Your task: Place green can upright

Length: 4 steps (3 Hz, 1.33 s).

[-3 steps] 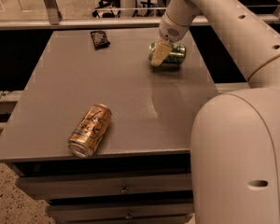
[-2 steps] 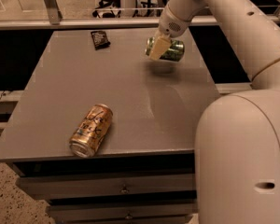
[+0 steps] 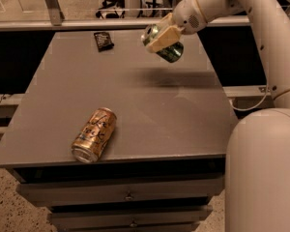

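The green can (image 3: pixel 168 48) hangs tilted in the air above the far right part of the grey table (image 3: pixel 150 95), its silver end toward the upper left. My gripper (image 3: pixel 162 38) is shut on the green can, with pale fingers (image 3: pixel 165 34) wrapped across its side. The can's shadow falls on the tabletop below it. Part of the can is hidden behind the fingers.
An orange-gold can (image 3: pixel 94 135) lies on its side near the table's front left edge. A small dark packet (image 3: pixel 103 41) lies at the far left. My white arm and base (image 3: pixel 263 168) fill the right side. Drawers sit under the tabletop.
My gripper has lifted the green can off the table, carried it up and slightly left, and the can has tipped to a steeper tilt.
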Tool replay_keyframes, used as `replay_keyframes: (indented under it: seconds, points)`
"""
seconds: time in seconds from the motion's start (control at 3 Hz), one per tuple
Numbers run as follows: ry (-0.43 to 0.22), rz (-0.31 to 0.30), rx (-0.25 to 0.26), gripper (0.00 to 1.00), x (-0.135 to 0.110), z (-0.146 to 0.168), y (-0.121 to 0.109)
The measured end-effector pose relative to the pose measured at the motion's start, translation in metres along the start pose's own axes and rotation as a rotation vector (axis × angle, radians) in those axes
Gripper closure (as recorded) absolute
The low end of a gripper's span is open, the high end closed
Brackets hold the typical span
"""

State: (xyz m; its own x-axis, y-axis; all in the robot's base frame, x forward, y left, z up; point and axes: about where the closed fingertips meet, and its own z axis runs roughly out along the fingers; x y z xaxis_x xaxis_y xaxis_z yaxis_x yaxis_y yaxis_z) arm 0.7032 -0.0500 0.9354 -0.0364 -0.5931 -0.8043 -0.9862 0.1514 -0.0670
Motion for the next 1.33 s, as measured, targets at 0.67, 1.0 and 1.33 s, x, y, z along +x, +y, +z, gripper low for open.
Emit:
replay_keyframes:
  seconds: [0.67, 1.0, 1.33]
  points:
    - [-0.313, 0.121, -0.075, 1.00, -0.001, -0.021, 0.015]
    - [-0.420, 0.234, -0.076, 1.00, 0.023, -0.036, 0.020]
    - [-0.435, 0.225, -0.078, 1.00, 0.023, -0.035, 0.022]
